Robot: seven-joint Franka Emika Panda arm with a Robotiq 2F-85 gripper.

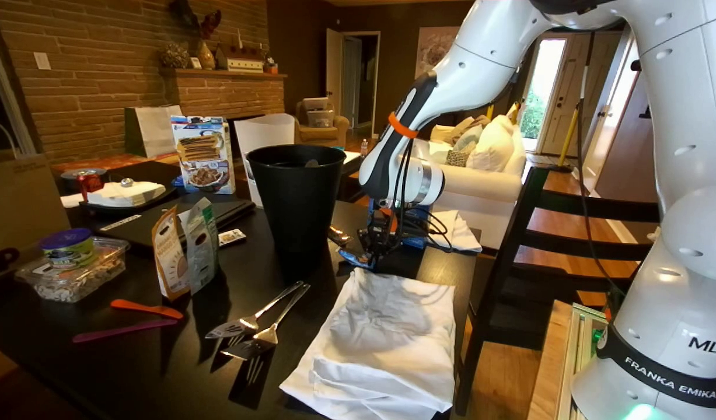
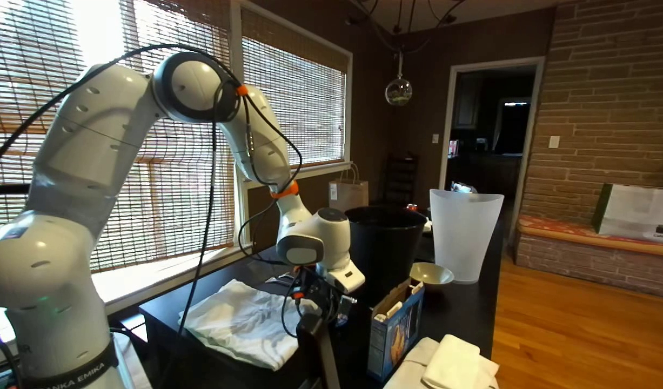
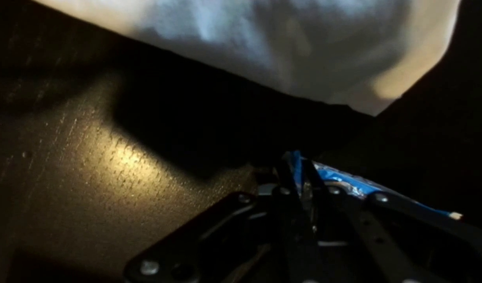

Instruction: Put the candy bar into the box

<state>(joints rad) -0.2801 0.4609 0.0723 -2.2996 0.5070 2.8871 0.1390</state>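
Left to right on worktop [image 2: 463, 316], in exterior view: wrinkled white cloth [image 2: 250, 319]; end effector [image 3: 297, 169], jaws clamped on 1 end of candy bar [image 3: 366, 185]; black bin [image 2: 382, 254]; blue box [image 2: 399, 330] standing upright, top open, candy bar outside it; bowl [image 2: 431, 274] behind blue box; white bin [image 2: 463, 237].

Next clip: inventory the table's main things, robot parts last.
candy bar: one, blue, in the hand
box: one, blue, on table
folded cloth: at least one, white, beside box
rumpled cloth: one, white, on table
tall bin: one, black, mid-table
translucent bin: one, white, behind bowl
bowl: one, pale, behind box
pouches: two, orange and green, near tall bin
serving utensils: two, silver, beside rumpled cloth
plastic utensils: two, orange and purple, near pouches
cereal carton: one, white-blue, near translucent bin
robot arm: one, white, above table
hand: one, black, near rumpled cloth
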